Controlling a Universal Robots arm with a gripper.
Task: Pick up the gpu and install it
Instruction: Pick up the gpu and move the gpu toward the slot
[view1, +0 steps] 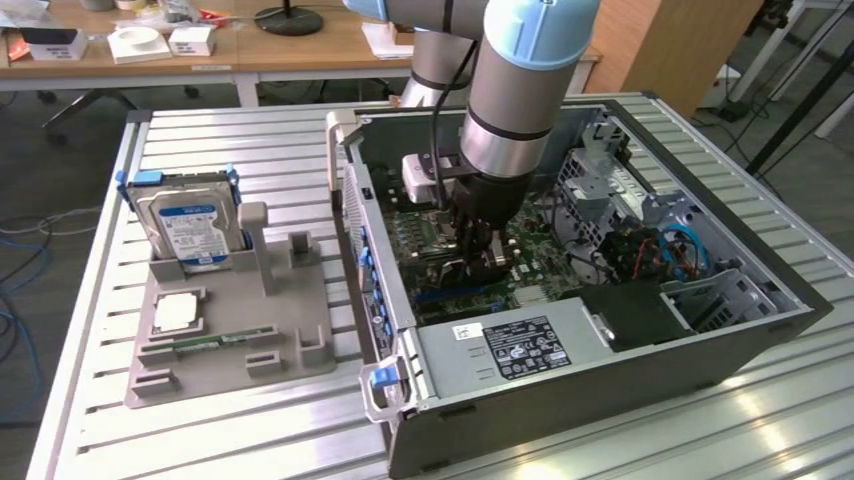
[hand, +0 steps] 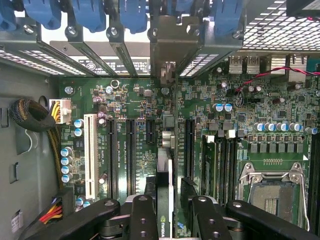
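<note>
Pincer (hand: 167, 210): sitting down inside the open computer case (view1: 747, 345), fingers (hand: 143, 217) looking parted either side of the card — I cannot tell whether they are gripping it.
GPU (hand: 165, 200): standing on edge between the fingers, running into a motherboard (hand: 135, 125) slot straight ahead.
Handling: I'm judging it light, stiff, fragile — best taken by the top edge, clear of components.
Count: one GPU, one hard drive (view1: 190, 228) resting in the grey tray (view1: 227, 370) well off to the side, one empty CPU socket (hand: 272, 192).
</note>
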